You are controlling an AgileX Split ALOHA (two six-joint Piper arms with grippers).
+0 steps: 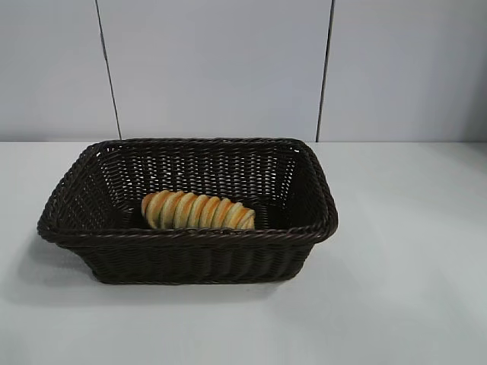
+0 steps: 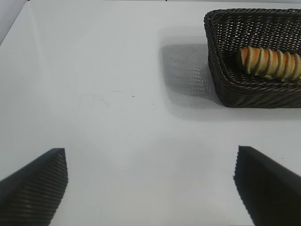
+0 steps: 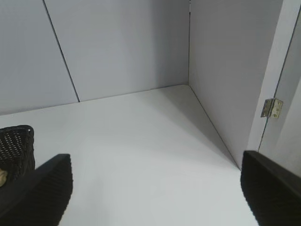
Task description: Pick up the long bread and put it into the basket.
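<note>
Both grippers, left gripper and right gripper, are held wide open and empty, since the long bread already lies in the basket, toward six o'clock.

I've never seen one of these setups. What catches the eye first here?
A big dark wicker basket sits mid-table, with a twisted golden long bread lying inside it near the front wall. Neither arm shows from outside; each wrist camera shows its own open claw, left claw and right claw, over bare white table, with part of the basket in view.
</note>
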